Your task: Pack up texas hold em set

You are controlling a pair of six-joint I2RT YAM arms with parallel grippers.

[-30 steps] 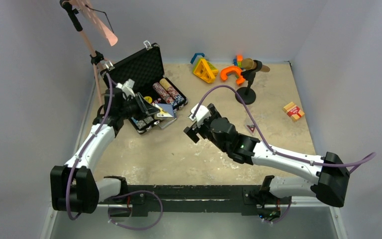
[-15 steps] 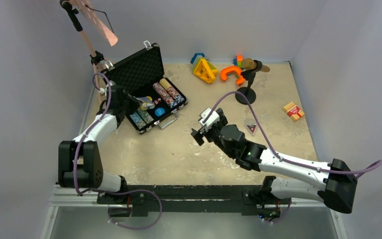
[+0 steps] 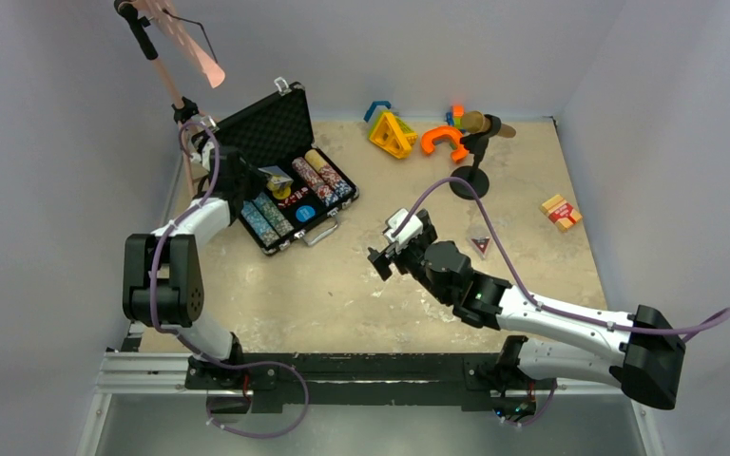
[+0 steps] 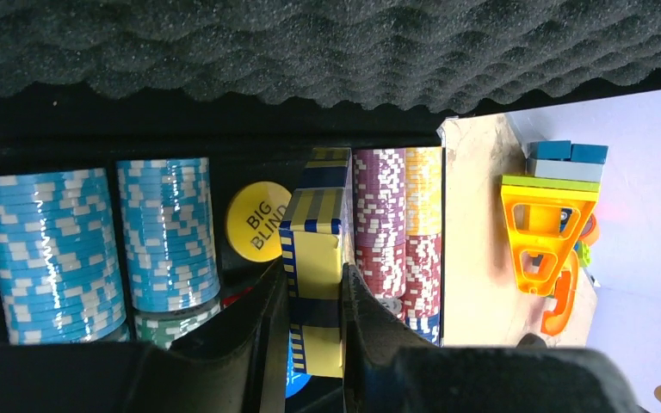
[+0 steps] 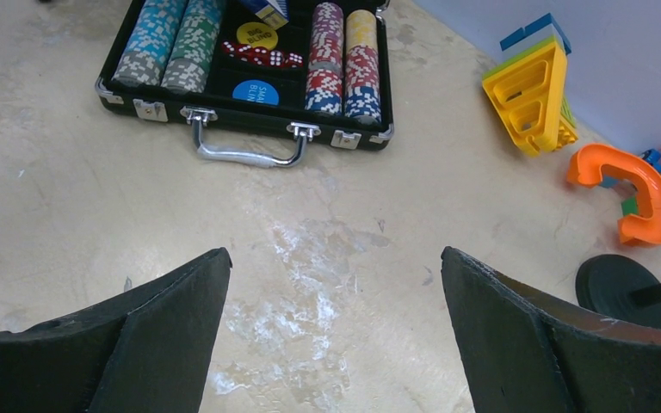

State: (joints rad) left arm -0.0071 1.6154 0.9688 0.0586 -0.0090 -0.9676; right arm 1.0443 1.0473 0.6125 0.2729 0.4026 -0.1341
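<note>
case (image 3: 268,128): black, lid up, chips (image 4: 45,245) racked | left hand (image 4: 314,297): clamped on yellow-blue card deck (image 4: 317,215) | right hand (image 5: 334,254): wide, empty

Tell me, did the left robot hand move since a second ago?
Yes. The left gripper, shut on the card box, went from near the handle of the case back toward its open lid.

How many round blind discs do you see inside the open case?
2: the yellow disc toward the lid, the blue disc toward the handle. Others may be hidden.
</note>
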